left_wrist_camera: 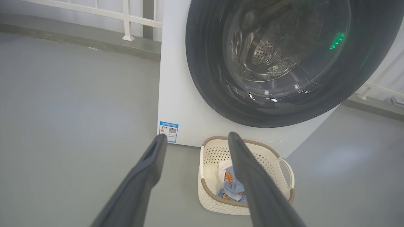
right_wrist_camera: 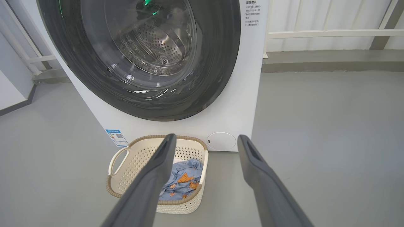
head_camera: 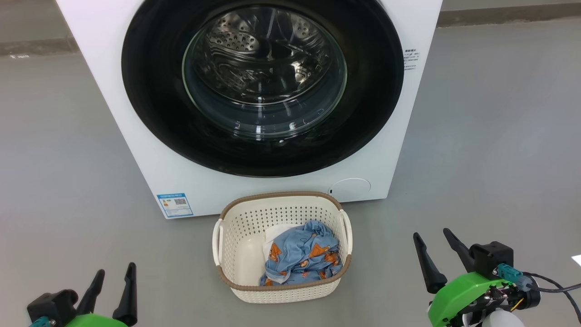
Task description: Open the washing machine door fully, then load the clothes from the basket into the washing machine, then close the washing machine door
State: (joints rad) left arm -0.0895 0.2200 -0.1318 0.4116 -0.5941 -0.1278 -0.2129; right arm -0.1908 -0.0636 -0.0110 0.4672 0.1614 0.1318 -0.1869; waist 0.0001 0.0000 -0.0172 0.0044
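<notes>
Low at the front of the head view, the left gripper (head_camera: 115, 271) sits at the bottom left and the right gripper (head_camera: 431, 235) at the bottom right. Each has its two dark fingers spread apart with nothing between them. Between the two arms, on the grey floor (head_camera: 499, 136), stands the basket (head_camera: 236, 218), just in front of the washing machine (head_camera: 136, 136). The clothes (head_camera: 302, 256) lie heaped in its right half, blue bear-print fabric over a patch of white. The washing machine door (head_camera: 150, 91) lies flat against the white front, and the perforated drum (head_camera: 245, 41) shows through its glass. A blue label (head_camera: 175, 205) marks the machine's lower left corner and a round flap (head_camera: 349, 187) the lower right.

Along the left wrist view, the left gripper's fingers stand wide and hold nothing. One finger crosses in front of the basket, which rests on the floor below the door with the clothes inside.

From the right wrist view, the right gripper's fingers are likewise parted and empty. The left-hand finger overlaps the basket's rim; the other points at bare floor beside the flap.
</notes>
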